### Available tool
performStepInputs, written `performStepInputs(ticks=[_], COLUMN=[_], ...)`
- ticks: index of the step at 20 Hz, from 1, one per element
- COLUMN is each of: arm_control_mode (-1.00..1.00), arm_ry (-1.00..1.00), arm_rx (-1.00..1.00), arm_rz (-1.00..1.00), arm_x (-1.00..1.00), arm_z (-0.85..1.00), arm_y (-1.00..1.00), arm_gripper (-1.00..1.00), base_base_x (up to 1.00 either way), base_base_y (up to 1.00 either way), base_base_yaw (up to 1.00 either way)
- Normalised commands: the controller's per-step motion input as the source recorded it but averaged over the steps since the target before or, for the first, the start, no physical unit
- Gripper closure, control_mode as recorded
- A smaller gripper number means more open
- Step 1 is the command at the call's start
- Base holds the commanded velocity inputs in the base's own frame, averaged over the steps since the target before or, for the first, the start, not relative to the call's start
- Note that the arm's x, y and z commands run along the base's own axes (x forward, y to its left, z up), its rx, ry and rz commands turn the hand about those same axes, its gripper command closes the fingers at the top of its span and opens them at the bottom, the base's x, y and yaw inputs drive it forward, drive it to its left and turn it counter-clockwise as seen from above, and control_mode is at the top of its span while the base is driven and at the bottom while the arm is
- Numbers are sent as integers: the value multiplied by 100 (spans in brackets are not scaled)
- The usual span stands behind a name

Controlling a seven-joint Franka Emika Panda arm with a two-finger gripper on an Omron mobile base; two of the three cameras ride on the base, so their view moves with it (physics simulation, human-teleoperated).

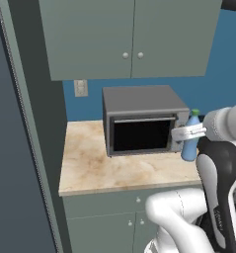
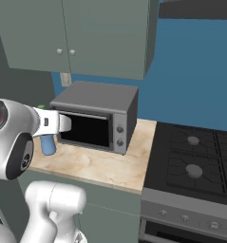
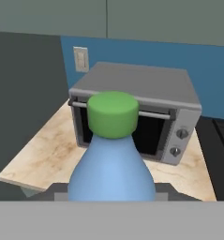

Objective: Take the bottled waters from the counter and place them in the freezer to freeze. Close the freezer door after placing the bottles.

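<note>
My gripper [image 1: 187,132] is shut on the light blue bottled water [image 1: 190,146] with a green cap [image 3: 112,114], holding it upright in the air in front of the counter [image 1: 99,168]. In the right base view the white hand [image 2: 51,124] covers the bottle's middle, and its blue lower part [image 2: 48,144] hangs below. In the hand view the bottle [image 3: 112,173] stands close up between the fingers. The freezer [image 1: 11,148] is a tall dark grey mass along the left edge. I cannot tell how its door stands.
A grey toaster oven [image 1: 141,118] with a dark window sits at the back of the beige counter. Grey-green wall cabinets [image 1: 129,34] hang above it. A black stove top [image 2: 195,161] adjoins the counter on the right. A wall outlet [image 1: 80,88] sits left of the toaster oven.
</note>
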Motion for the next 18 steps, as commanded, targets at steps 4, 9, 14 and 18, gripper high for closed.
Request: performStepInputs(ticks=[4, 9, 14, 18], arm_control_mode=[-100, -100, 100, 100], arm_ry=[-2, 0, 0, 0], arm_rx=[0, 0, 0, 0], arm_rz=[0, 1, 0, 0], arm_x=[0, -8, 0, 0], arm_z=[0, -1, 0, 0], arm_y=[4, 3, 0, 0], arm_gripper=[100, 100, 100, 100], base_base_x=[0, 0, -68, -79], base_base_y=[0, 0, 21, 26], base_base_yaw=[0, 0, 1, 0])
